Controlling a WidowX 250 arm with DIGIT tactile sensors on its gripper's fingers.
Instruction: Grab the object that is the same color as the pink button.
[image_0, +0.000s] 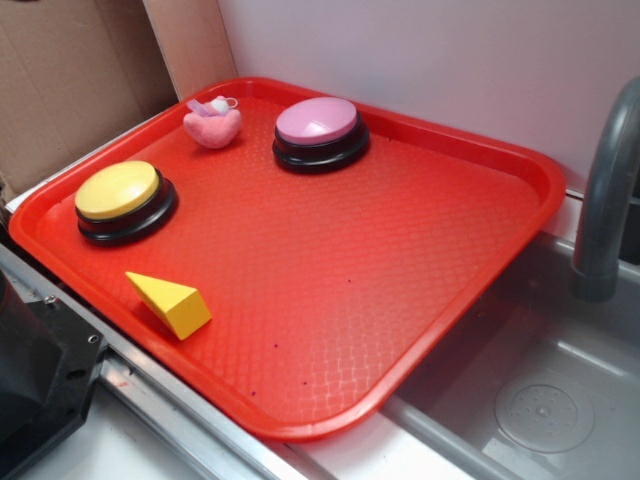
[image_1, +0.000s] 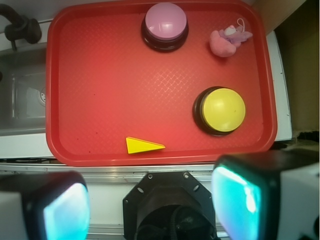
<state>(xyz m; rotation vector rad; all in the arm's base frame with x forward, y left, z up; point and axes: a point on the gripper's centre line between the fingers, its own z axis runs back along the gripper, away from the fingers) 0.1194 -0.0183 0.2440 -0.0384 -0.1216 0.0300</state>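
Note:
A small fuzzy pink plush heart (image_0: 212, 127) (image_1: 223, 44) with a lilac-and-white tag lies at the far left corner of the red tray (image_0: 400, 330) (image_1: 100, 100). Beside it stands the pink button (image_0: 318, 131) (image_1: 165, 25), a pale pink dome on a black base. My gripper (image_1: 152, 202) hangs high above the robot base, off the tray's near edge and far from the heart. Its two pads (image_1: 67, 212) stand wide apart with nothing between them. The exterior view does not show the gripper.
A yellow-topped button (image_0: 122, 198) (image_1: 221, 111) and a yellow wedge block (image_0: 172, 303) (image_1: 142, 145) also sit on the tray. A steel sink (image_0: 540, 400) with a grey faucet (image_0: 605, 190) lies to the right. The black robot base (image_1: 170, 207) sits below the gripper.

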